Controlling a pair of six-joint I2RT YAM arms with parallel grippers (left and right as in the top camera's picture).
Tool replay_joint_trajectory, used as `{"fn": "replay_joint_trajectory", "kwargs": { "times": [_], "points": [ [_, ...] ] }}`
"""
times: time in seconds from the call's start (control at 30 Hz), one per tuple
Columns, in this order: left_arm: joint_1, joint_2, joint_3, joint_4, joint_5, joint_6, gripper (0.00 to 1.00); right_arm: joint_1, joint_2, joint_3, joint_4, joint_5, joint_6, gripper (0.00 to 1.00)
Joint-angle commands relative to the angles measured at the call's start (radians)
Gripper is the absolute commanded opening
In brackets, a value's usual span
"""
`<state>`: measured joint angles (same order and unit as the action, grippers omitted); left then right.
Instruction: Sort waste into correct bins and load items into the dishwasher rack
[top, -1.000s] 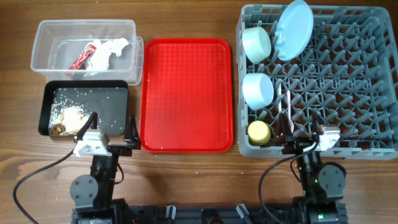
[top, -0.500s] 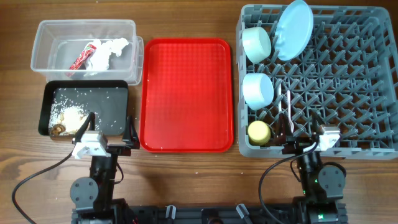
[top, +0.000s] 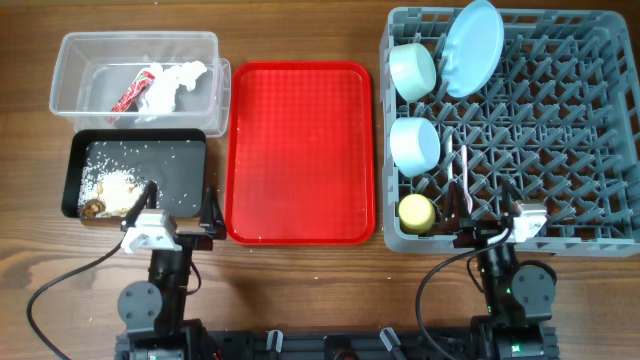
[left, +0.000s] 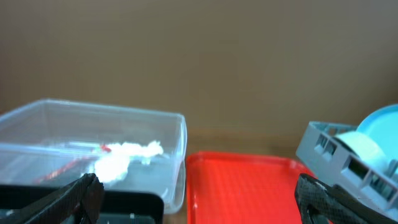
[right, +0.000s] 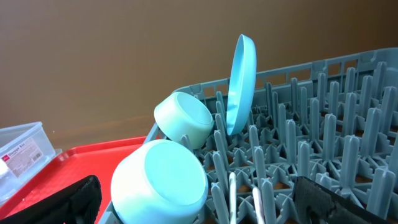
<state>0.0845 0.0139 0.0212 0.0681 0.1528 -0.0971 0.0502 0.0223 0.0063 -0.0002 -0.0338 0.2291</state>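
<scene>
Left tool (top: 180, 200) spread, beside black tray (top: 185, 170) holding food scraps (top: 112, 186). Right tool (top: 488, 222) spread at rack (top: 600, 120). Plate (top: 472, 45), bowls, cup (top: 416, 211) racked. Wrapper (top: 130, 93), paper (top: 175, 82) in clear tub (top: 70, 60).

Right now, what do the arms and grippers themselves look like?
Both arms black, round joint housings, white block at each wrist. Left gripper and right gripper have black fingers. A thin black cable loops beside each arm.

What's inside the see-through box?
The clear tub holds a red wrapper and crumpled white paper. Anything lying beneath the paper is covered and cannot be seen.
</scene>
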Motion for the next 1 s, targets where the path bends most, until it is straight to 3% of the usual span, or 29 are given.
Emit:
{"fn": "replay_joint_trajectory", "kwargs": {
  "times": [0.0, 0.17, 0.97],
  "points": [
    [-0.011, -0.011, -0.016, -0.009, -0.018, 0.016, 1.00, 0.001, 0.001, -0.001, 0.002, -0.016, -0.017, 1.00],
    [-0.011, -0.011, -0.016, -0.134, -0.004, 0.014, 1.00, 0.001, 0.001, -0.001, 0.002, -0.016, -0.017, 1.00],
    [-0.032, -0.011, -0.016, -0.132, -0.002, 0.011, 1.00, 0.001, 0.001, -0.001, 0.002, -0.016, -0.017, 1.00]
  ]
}}
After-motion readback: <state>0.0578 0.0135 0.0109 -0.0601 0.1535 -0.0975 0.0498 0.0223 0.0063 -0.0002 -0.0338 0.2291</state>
